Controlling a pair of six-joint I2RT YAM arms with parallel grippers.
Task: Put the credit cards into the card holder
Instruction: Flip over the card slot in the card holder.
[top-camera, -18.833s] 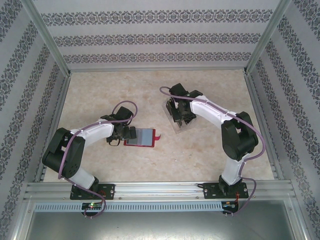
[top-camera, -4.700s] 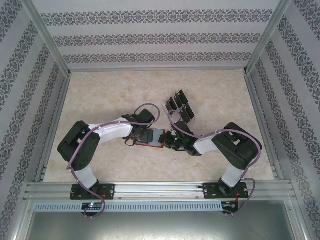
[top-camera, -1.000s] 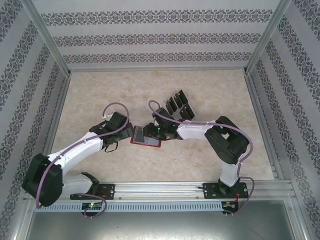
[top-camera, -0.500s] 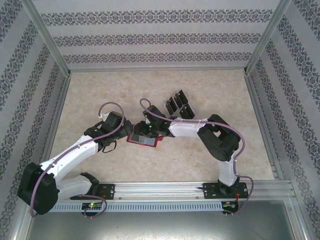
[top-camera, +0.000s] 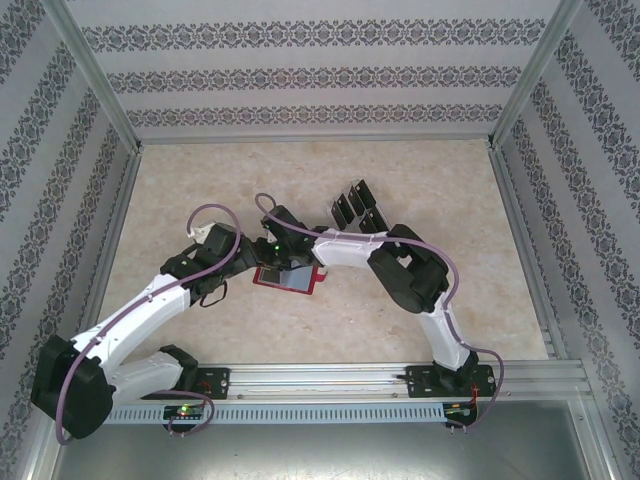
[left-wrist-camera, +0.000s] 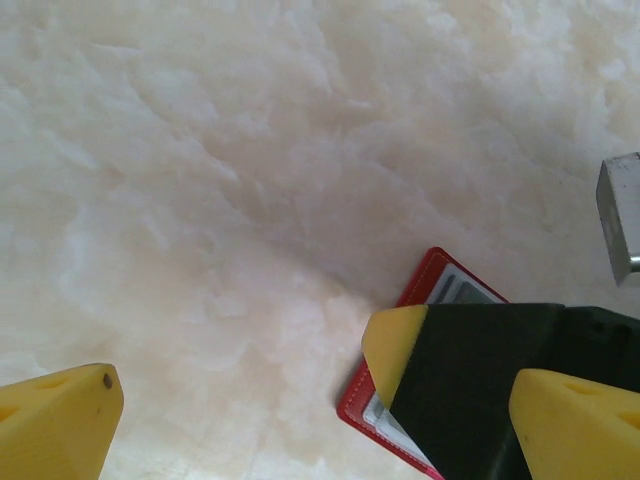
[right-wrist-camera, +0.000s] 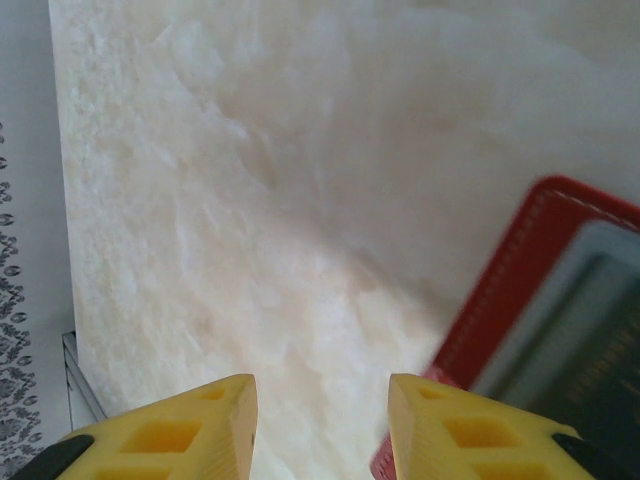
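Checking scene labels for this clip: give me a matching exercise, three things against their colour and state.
Things:
1. card holder
2. credit cards
3. left hand

States:
A. yellow-tipped, open
B. red, lying open on the table
C. black, beyond the holder

Pairs: 1-B, 2-C, 3-A.

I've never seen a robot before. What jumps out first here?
A red card holder lies open on the pale table, the left arm and right arm both reaching in toward it. Just beyond stands a clear rack holding black credit cards.
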